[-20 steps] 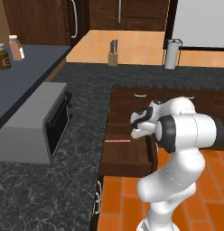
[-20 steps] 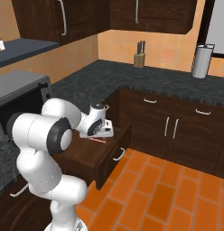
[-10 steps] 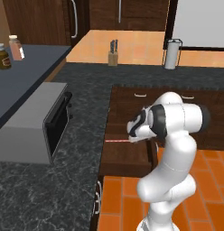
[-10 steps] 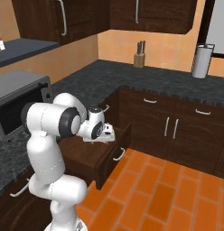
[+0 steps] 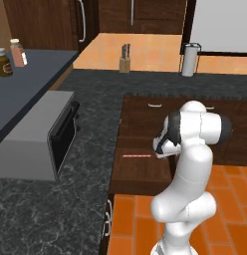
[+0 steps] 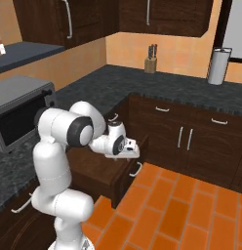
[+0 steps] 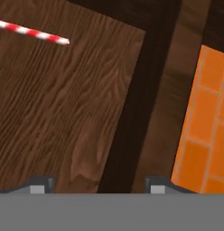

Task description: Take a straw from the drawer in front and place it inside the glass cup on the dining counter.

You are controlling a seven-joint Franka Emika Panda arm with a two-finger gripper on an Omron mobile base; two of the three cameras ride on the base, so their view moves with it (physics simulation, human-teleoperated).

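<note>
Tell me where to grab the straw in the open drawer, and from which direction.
Grip the straw near its middle, coming straight down from above. It lies flat on the drawer floor, thin and straight, so the fingers should straddle it across its length. The gripper is open, off to the side of the straw's end.

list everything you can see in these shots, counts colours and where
straw: 1, red and white striped, flat on the drawer bottom
drawer: 1, dark brown wood, pulled open below the black counter
microwave: 1, grey with a black door, on the black counter, left
knife block: 1, tan with dark handles, at the back wall
paper towel roll: 1, white, on the back counter, right
jars: 2, one dark brown, one reddish, on the grey shelf, far left
black counter: 1, speckled, L-shaped
cabinet doors: several, dark brown, silver handles
floor: orange tiles
arm: 1, white with dark joints
end effector: 1, open, over the drawer, straw off to one side
</note>
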